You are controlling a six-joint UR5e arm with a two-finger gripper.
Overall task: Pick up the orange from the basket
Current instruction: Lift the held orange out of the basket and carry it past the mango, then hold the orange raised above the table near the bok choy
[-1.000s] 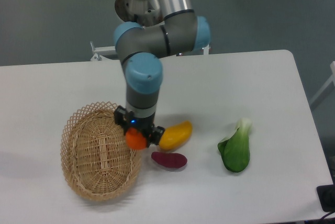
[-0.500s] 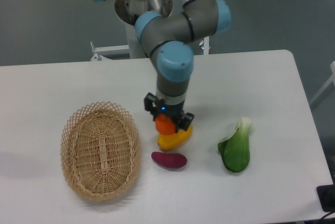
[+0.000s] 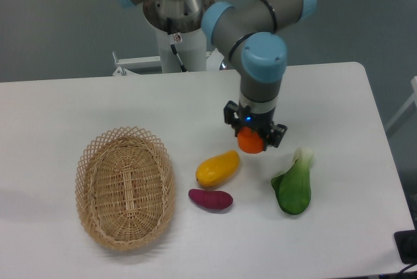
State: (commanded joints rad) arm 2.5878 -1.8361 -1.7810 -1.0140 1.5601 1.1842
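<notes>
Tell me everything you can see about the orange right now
The orange is a small, round, bright orange fruit with a smooth-looking skin. Only its lower part shows; the top is hidden by the gripper, whose black fingers clamp it from both sides. It hangs above the white table, well outside the basket, between the yellow mango and the green leafy vegetable. Nothing but the gripper appears to touch it.

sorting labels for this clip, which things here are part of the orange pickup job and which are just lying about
Part of the job:
- orange, held in the gripper above the table
- basket, no fruit in it

Just lying about:
- mango
- sweet potato
- bok choy
</notes>
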